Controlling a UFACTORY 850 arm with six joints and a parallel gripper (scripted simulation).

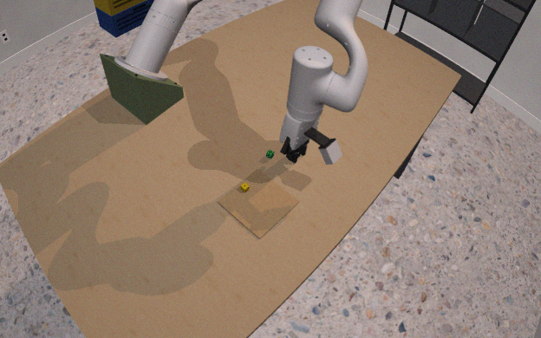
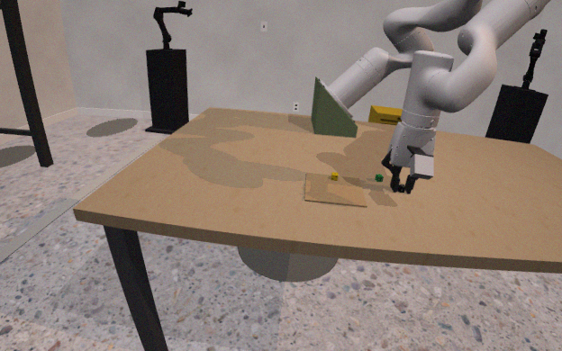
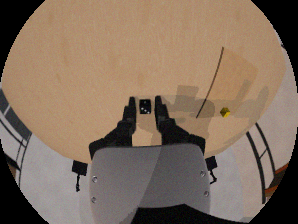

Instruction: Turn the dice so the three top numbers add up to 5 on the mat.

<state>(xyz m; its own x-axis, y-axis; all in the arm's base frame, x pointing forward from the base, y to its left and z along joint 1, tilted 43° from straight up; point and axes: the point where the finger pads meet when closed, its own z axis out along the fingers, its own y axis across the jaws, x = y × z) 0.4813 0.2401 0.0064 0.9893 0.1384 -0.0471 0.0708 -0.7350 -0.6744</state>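
Note:
My gripper [image 1: 294, 157] [image 2: 402, 191] [image 3: 145, 103] is open, its fingertips low over the table on either side of the black die [image 2: 402, 188] [image 3: 145, 106]. In the wrist view gaps show between die and both fingers. Its upper face bears several white pips; I cannot read the number surely. The green die [image 1: 270, 153] [image 2: 379, 178] lies on the table between gripper and mat, off the mat; it is hidden in the wrist view. The yellow die [image 1: 244, 187] [image 2: 334, 176] [image 3: 225, 112] sits on the thin tan mat [image 1: 260, 230] [image 2: 330, 199] [image 3: 235, 65], near its back edge.
The wooden table [image 1: 339, 208] [image 2: 194, 211] carries the green wedge base [image 1: 140, 93] [image 2: 330, 117] of the arm at the back. Arm shadows fall across the mat and the table. The wrist camera [image 1: 330, 152] [image 2: 422, 166] juts out beside the gripper.

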